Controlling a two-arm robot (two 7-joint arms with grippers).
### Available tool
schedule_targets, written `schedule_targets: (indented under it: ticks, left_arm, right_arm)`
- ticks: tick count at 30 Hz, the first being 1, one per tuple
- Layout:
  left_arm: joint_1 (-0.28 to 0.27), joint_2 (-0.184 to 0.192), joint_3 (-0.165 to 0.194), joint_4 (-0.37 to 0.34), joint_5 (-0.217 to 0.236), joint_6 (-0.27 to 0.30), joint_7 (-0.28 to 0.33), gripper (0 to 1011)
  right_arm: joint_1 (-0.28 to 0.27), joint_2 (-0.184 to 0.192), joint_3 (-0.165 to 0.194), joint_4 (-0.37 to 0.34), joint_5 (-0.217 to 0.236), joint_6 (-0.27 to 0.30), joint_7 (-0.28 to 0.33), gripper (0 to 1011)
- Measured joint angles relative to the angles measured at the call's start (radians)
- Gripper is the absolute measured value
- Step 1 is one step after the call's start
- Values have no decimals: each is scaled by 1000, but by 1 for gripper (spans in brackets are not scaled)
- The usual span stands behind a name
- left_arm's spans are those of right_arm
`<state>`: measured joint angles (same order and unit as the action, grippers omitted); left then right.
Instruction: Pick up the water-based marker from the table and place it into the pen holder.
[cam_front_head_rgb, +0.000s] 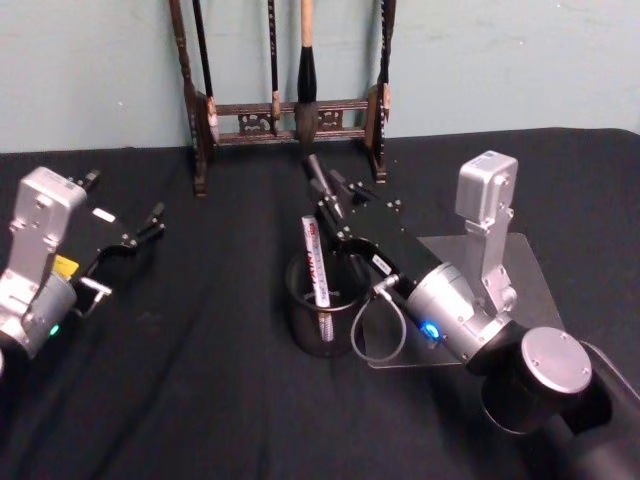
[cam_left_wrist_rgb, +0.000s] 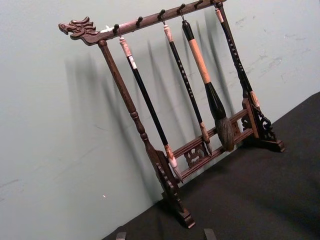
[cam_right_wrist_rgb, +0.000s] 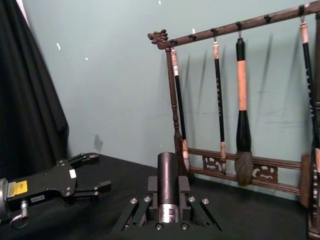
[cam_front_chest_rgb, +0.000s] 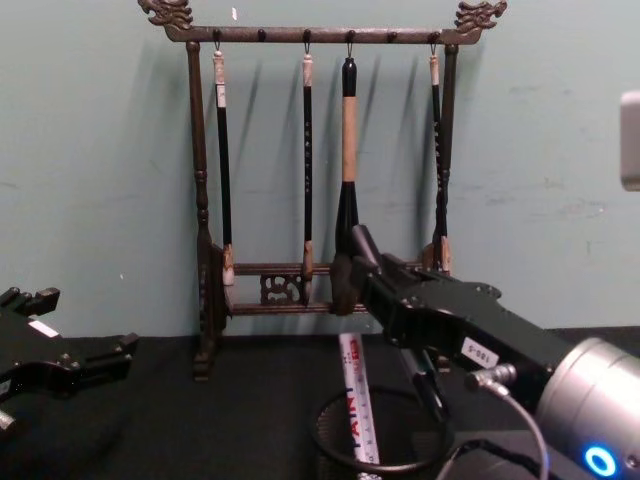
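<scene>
R gripper (cam_front_head_rgb: 330, 195) jaws clamp dark-capped marker (cam_right_wrist_rgb: 168, 172) just past pen holder (cam_front_head_rgb: 305, 335), mid-surface (cam_front_head_rgb: 200, 400), prob lining up drop beside white paint pen (cam_front_head_rgb: 314, 260). L gripper (cam_front_head_rgb: 150, 225) idle nr left edge, jaws apart.

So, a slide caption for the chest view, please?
Right hand over the pen holder, white marker standing inside; left hand parked at the side, brush rack behind.

— What place is shown?
— A test lab is suggested: the bench (cam_front_head_rgb: 200, 400) is draped in black cloth, backed by a bare pale wall (cam_left_wrist_rgb: 60, 125), and a black curtain (cam_right_wrist_rgb: 30, 100) is hung aside.
</scene>
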<state>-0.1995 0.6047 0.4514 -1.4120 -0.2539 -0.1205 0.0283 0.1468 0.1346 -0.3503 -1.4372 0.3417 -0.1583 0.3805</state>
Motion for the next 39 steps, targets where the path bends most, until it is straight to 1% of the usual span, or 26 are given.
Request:
schedule_targets:
  ticks: [7,15,25,29,37,39]
  left_arm:
    - [0,0,0,0,0,0,0,1001]
    - [0,0,0,0,0,0,0,1001]
    - [0,0,0,0,0,0,0,1001]
    - [0,0,0,0,0,0,0,1001]
    - [0,0,0,0,0,0,0,1001]
    - [0,0,0,0,0,0,0,1001]
  right_arm:
    - [14,2,-23,18,3,2,-6,241]
    - [18,6,-35,24,3,13,-14,241]
    - [19,7,-44,26,0,19,-22,241]
    - [18,8,-48,22,-11,18,-31,242]
    - [18,8,-47,22,-10,18,-29,241]
    - [18,8,-47,22,-10,18,-29,255]
